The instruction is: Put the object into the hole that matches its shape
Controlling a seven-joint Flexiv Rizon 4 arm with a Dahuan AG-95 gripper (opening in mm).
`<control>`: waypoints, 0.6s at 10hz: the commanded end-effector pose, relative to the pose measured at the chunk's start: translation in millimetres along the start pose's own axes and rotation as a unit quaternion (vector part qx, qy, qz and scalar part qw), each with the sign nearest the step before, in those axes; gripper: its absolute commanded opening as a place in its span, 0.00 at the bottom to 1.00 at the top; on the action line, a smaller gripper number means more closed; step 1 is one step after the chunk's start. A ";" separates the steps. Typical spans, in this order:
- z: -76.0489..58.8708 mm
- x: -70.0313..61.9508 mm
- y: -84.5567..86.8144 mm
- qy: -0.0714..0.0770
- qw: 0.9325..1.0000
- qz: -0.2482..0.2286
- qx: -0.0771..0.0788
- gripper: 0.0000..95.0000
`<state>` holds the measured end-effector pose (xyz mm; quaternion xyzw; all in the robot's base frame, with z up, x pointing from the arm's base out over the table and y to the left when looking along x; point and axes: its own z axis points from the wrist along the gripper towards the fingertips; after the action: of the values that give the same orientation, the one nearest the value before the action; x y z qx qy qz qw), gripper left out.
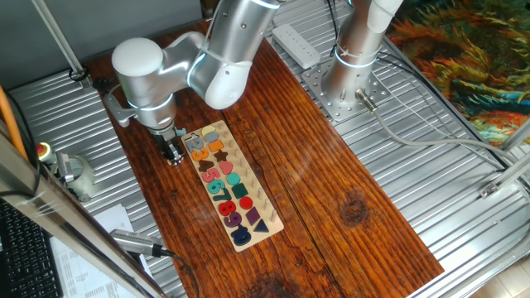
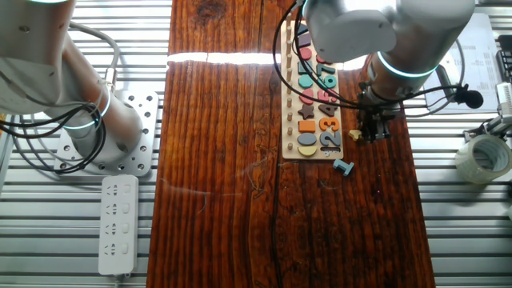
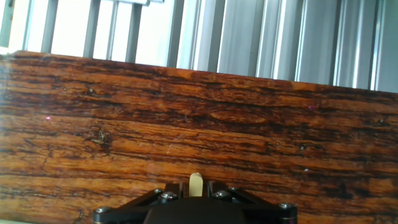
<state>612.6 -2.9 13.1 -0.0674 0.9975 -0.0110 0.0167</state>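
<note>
Misalignment is the risk: the small cream wooden piece [image 3: 195, 185] is pinched in the nearly closed end effector [image 2: 373, 134], beside the long pale numeral board [image 2: 314, 120], so it could jam at its cut-out.

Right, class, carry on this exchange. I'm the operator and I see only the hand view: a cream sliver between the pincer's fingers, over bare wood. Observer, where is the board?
Observer: The board lies right beside the pincer, level with its low-numeral end.
Operator: Anything loose nearby?
Observer: A light-blue piece lies on the table, just off that same end.
Operator: Is my piece over the board?
Observer: No, the cream piece sits at the pincer, outside the board's edge. Which cut-out is free is too small to tell.
</note>
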 end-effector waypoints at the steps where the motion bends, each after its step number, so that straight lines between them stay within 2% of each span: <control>1: -0.6 0.5 0.2 0.000 1.000 0.001 0.000 0.00; 4: -1.2 0.5 0.3 -0.001 1.000 0.001 0.000 0.00; 6: -9.0 0.8 1.2 -0.001 1.000 0.011 0.002 0.00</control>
<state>612.9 -1.3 21.2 -0.0588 0.9980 -0.0108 0.0190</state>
